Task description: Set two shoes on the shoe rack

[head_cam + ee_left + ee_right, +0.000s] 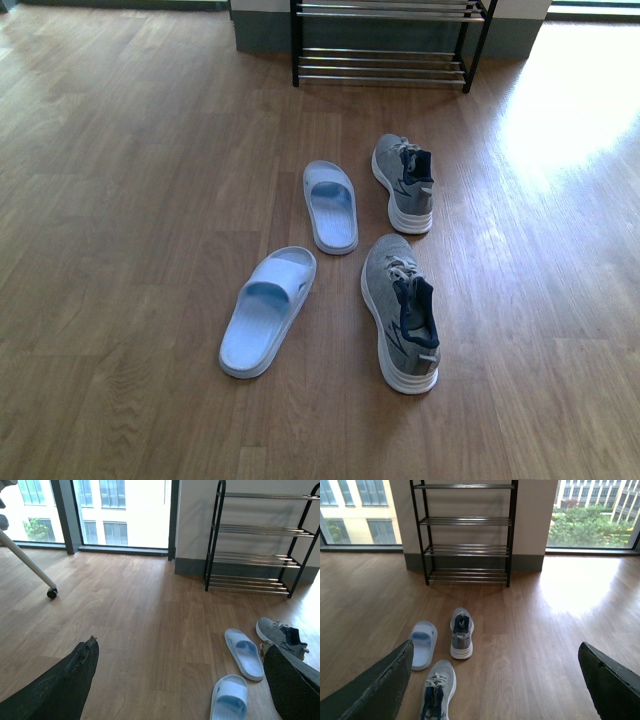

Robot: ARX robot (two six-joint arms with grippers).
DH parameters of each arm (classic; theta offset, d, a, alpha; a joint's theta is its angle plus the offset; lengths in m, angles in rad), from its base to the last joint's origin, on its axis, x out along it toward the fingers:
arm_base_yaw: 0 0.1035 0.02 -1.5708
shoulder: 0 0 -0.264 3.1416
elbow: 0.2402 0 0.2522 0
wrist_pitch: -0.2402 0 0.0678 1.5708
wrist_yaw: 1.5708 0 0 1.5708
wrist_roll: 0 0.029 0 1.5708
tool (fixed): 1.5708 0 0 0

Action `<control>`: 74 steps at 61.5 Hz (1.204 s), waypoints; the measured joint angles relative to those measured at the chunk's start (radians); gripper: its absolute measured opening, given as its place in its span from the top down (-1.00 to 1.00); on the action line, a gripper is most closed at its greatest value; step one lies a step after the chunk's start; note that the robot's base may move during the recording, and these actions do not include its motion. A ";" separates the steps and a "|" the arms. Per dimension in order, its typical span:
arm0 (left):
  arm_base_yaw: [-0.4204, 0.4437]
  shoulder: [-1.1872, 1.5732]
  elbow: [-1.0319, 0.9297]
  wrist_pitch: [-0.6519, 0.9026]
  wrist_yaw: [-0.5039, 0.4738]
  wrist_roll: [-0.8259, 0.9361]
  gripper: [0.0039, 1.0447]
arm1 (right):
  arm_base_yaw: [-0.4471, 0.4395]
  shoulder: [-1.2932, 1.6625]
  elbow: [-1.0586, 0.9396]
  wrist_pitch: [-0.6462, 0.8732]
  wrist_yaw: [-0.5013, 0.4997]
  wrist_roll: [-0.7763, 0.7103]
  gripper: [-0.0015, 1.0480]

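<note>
2 shoes (400, 310) on floor (120, 250), ahead of L hand (180, 647) & R hand (496, 646), both wide open

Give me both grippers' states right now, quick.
Left gripper: open, fingers wide apart, holding nothing.
Right gripper: open, fingers wide apart, holding nothing.
</note>
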State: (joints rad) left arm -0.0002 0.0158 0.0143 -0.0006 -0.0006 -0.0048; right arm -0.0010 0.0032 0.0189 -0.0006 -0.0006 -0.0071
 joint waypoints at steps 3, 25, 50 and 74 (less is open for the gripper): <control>0.000 0.000 0.000 0.000 0.000 0.000 -0.83 | 0.000 0.000 0.000 0.000 0.000 0.000 -0.82; 0.000 0.000 0.000 0.000 0.000 0.000 -0.83 | 0.000 0.000 0.000 0.000 0.000 0.000 -0.82; 0.000 0.000 0.000 0.000 0.000 0.000 -0.83 | 0.000 0.000 0.000 0.000 0.000 0.000 -0.82; 0.000 0.000 0.000 0.000 0.002 0.000 -0.83 | 0.000 0.000 0.000 0.000 0.004 0.000 -0.82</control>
State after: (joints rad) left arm -0.0002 0.0158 0.0143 -0.0002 0.0013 -0.0044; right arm -0.0010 0.0032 0.0189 -0.0006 0.0032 -0.0071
